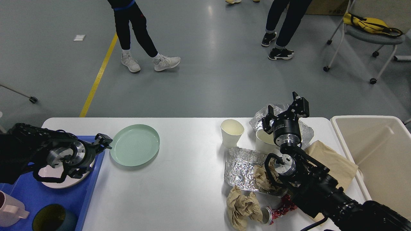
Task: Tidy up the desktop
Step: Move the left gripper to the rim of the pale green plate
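The white desktop (179,179) spans the view. A green plate (135,149) lies on its left part. My left gripper (105,141) sits low at the plate's left rim, over the blue tray's corner; it is too dark to tell its fingers apart. My right gripper (285,110) is open and empty, raised above a paper cup (263,141) and crumpled foil (306,131). Litter lies at the right: another paper cup (231,132), a foil tray (239,166), crumpled brown paper (242,207), a crushed red can (276,211) and a brown paper bag (334,163).
A blue tray (19,192) at the left holds a pink plate (54,181), partly hidden by my left arm, a pink jug (9,208) and a dark cup (53,219). A beige bin (379,154) stands at the right. People and a chair (366,35) are beyond the table.
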